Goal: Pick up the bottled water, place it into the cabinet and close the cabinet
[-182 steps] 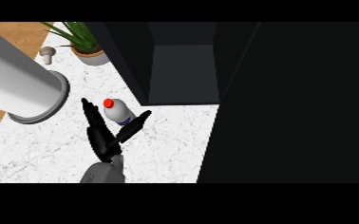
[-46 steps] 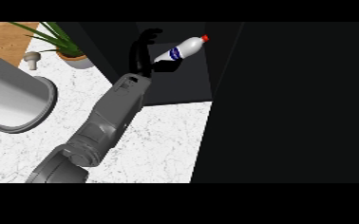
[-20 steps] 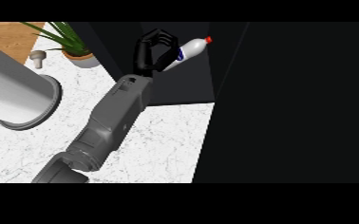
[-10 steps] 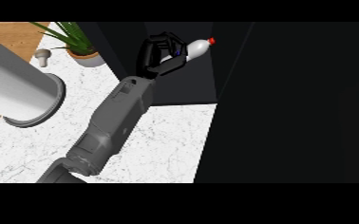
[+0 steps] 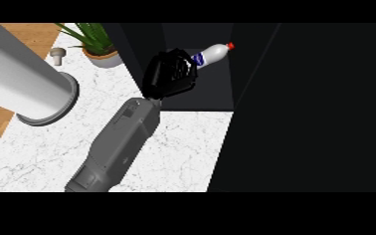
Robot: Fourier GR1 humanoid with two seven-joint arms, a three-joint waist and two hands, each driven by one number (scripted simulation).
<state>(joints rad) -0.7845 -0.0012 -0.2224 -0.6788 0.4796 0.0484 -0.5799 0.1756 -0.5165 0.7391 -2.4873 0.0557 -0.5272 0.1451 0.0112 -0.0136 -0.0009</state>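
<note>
The bottled water (image 5: 211, 55) is white with a blue label and a red cap. It lies tilted inside the dark open cabinet (image 5: 209, 92), cap pointing up and to the right. My left hand (image 5: 170, 74) reaches into the cabinet from the lower left. Its fingers are curled round the bottle's lower end and hide the base. The grey forearm (image 5: 121, 139) crosses the white marble counter. The cabinet's door (image 5: 308, 104) stands open as a wide black panel at the right. My right hand does not show.
A large grey cylinder (image 5: 29, 84) stands on the counter (image 5: 183, 149) at the left. A potted plant (image 5: 101, 55) and a small mushroom-shaped knob (image 5: 57, 55) sit behind it. The cabinet's left wall (image 5: 136, 59) is close to the hand.
The left hand has drawn back a little along the bottle, towards its base. Its fingers now leave the bottle's blue label showing.
</note>
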